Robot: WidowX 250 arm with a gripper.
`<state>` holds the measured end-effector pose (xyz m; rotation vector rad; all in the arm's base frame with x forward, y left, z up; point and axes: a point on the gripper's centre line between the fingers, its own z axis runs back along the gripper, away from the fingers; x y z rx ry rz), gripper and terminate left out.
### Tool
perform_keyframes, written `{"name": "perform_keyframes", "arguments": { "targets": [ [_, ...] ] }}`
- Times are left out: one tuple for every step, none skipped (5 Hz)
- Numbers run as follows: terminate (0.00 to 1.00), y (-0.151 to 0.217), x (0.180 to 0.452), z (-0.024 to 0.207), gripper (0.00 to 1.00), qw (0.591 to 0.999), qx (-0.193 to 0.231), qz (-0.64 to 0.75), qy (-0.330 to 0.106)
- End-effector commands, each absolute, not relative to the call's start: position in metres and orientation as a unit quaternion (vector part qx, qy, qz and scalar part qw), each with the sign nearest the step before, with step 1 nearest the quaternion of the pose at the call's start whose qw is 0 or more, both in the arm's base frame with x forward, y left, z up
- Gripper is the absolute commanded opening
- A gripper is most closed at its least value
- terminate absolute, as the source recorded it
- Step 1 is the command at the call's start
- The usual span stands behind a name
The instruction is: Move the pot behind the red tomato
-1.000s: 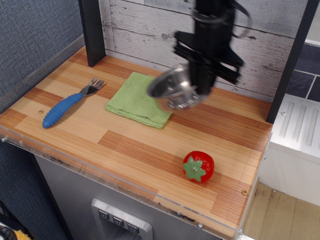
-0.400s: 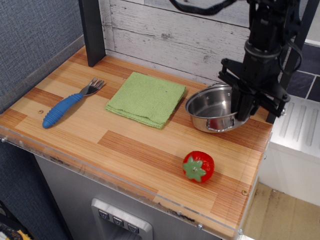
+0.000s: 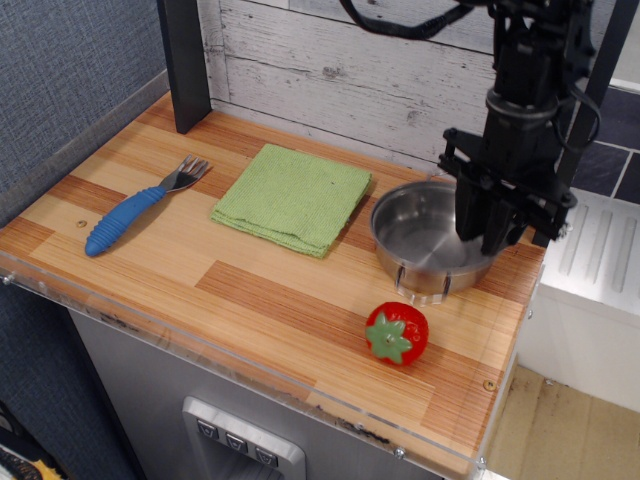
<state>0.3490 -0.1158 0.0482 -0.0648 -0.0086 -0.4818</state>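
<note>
A single view looks down at an angle on a wooden table (image 3: pixel 250 290) with striped planks, backed by a whitewashed plank wall (image 3: pixel 330 70).

Near the table's right edge, toward the back, sits a shallow shiny steel pot (image 3: pixel 425 245), upright on the surface, with a thin wire handle showing on its front wall. Just in front of it, closer to the front right corner, lies a small glossy red tomato (image 3: pixel 397 333) with a green star-shaped leaf cap. The two are very close; whether they touch cannot be told.

A black robot arm comes down from the top right, and its gripper (image 3: pixel 495 235) reaches over the right side of the pot, at or just inside the rim. The fingers are dark and overlap the pot, so whether they are spread or pinching the rim cannot be told.

A folded green cloth (image 3: pixel 293 197) lies near the middle of the back edge, just left of the pot. A fork with a blue handle (image 3: pixel 140 208) lies well apart near the left edge. A dark post (image 3: pixel 185 60) stands at the back left corner.
</note>
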Motion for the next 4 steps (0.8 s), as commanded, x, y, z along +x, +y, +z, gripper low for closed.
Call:
{"name": "perform_keyframes", "arguments": {
  "targets": [
    [0.0, -0.094, 0.337, 0.121, 1.0, 0.972, -0.044, -0.216, -0.079],
    [0.0, -0.054, 0.318, 0.137, 1.0, 0.989, 0.001, -0.131, -0.067],
    [0.0, -0.024, 0.308, 0.13, 1.0, 0.996, 0.007, -0.076, -0.049],
    [0.0, -0.008, 0.303, 0.128, 1.0, 0.997, 0.002, -0.051, -0.05]
  ]
}}
